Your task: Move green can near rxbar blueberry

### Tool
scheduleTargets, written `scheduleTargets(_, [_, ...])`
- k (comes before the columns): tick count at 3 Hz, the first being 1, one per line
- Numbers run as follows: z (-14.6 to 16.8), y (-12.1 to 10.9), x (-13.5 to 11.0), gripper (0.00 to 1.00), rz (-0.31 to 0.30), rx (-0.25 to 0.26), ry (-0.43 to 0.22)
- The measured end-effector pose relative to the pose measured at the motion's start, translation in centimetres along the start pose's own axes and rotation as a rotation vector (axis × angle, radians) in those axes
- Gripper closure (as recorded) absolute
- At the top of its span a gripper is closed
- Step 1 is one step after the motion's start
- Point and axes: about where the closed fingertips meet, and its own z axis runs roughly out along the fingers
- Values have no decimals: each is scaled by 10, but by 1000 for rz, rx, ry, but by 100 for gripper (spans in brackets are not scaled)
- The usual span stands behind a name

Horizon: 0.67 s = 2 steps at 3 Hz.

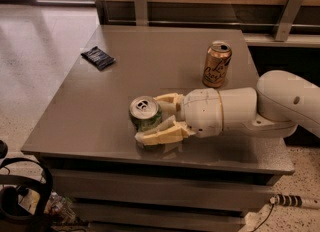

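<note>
Pinching the green can between its two fingers, the gripper sits near the front edge of the counter. The rxbar blueberry lies well apart, by the left edge.

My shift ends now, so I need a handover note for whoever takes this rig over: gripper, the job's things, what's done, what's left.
Gripper: near the front edge of the table, shut on the green can, which is tilted.
Rxbar blueberry: lying flat at the far left, well apart from the can.
Gold can: far right, not part of the job.
Done: can grasped.
Left: carry it to the bar, set it upright beside it, release.
</note>
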Motion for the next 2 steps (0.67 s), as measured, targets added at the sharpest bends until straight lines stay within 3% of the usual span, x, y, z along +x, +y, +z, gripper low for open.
scheduleTargets(1, [6,-21,-3,100,15,8,4])
scheduleTargets(2, [43,-80,-31,100,58,20,1])
